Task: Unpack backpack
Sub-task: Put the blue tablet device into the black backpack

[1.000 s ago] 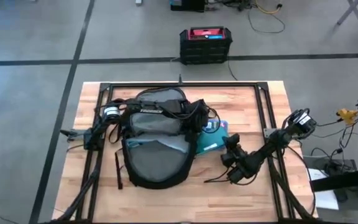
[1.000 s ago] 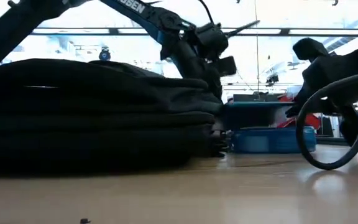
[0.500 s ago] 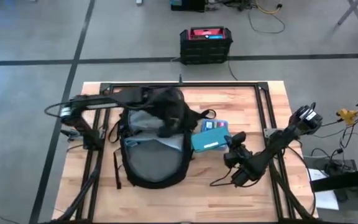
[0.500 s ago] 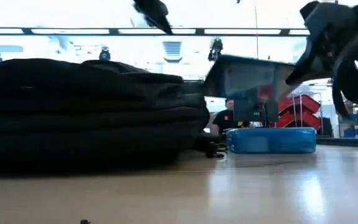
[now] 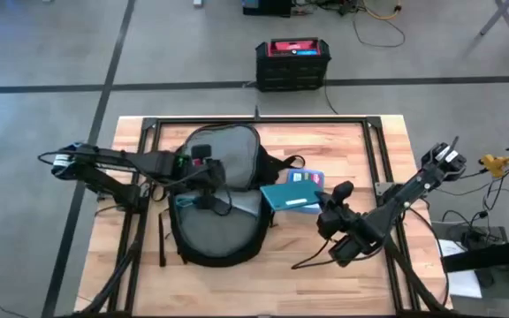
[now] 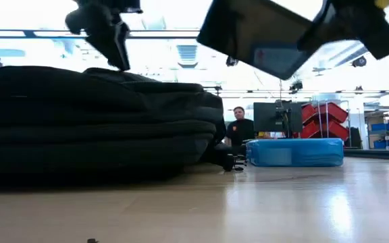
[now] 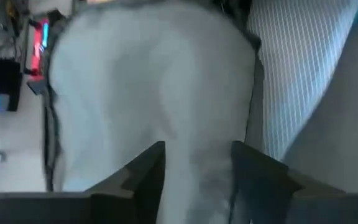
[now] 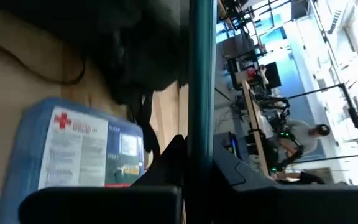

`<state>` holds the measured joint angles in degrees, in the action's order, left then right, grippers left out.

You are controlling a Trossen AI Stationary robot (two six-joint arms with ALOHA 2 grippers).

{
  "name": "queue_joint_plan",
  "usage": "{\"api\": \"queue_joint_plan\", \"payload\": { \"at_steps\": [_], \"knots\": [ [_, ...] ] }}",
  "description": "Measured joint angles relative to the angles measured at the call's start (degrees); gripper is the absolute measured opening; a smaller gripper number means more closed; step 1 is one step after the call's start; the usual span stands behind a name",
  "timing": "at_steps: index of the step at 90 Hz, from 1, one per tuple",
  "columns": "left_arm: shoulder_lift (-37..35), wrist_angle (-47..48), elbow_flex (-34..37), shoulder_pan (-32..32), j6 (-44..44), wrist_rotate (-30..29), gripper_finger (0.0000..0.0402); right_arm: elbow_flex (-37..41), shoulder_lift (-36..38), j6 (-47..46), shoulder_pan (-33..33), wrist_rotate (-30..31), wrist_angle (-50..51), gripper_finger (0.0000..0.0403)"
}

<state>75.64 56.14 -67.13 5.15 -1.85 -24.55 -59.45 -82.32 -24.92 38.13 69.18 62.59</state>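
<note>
Two grippers at work. Left gripper [image 5: 203, 187] hangs above the open backpack [image 5: 219, 199], fingers [image 7: 145, 177] spread apart and empty, grey lining directly ahead of them. Right gripper [image 5: 318, 208] is clamped on the edge of a flat teal book [image 5: 290, 195], held lifted clear of the table [image 5: 325, 141], the backpack just beside its tip. Below and beyond the held book lies a blue first-aid box [image 8: 73, 155]. Backpack lies flat, mid-table.
</note>
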Motion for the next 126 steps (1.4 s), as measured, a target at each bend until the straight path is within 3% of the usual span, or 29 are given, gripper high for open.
{"api": "queue_joint_plan", "payload": {
  "at_steps": [20,41,53,68,73,93,108,126],
  "knots": [
    [-2.2,-5.6,7.1,0.3,-0.6,0.0,0.0219,-2.2,-0.2,2.9,0.0,-0.2,-6.6,0.0009],
    [0.2,-10.5,12.3,-1.1,-3.3,-1.0,0.0226,-1.7,-0.2,23.1,-1.2,-4.9,-30.9,0.0009],
    [1.4,-13.4,12.5,-1.6,-3.0,-2.5,0.0182,-0.8,-0.3,35.6,-2.5,-13.0,-45.8,0.0009],
    [1.5,-17.6,12.5,-1.9,-1.3,-3.9,0.0041,1.2,-0.3,44.5,-4.4,-23.2,-59.8,0.0009],
    [1.5,-18.4,12.5,-2.1,-1.1,-4.1,0.0016,1.7,-0.3,45.8,-5.5,-25.7,-62.9,0.0009],
    [1.3,-19.6,11.1,-2.1,0.0,-7.5,0.0003,2.0,-5.4,54.3,-8.9,-32.3,-73.8,0.0009],
    [1.3,-15.3,3.6,-2.2,2.1,-11.1,0.0002,1.7,-11.6,62.0,-12.4,-32.8,-78.1,0.0009],
    [1.3,-10.6,-6.7,-1.2,4.2,-12.0,0.0001,1.5,-16.3,61.0,-20.1,-34.9,-81.4,0.0009]
  ]
}}
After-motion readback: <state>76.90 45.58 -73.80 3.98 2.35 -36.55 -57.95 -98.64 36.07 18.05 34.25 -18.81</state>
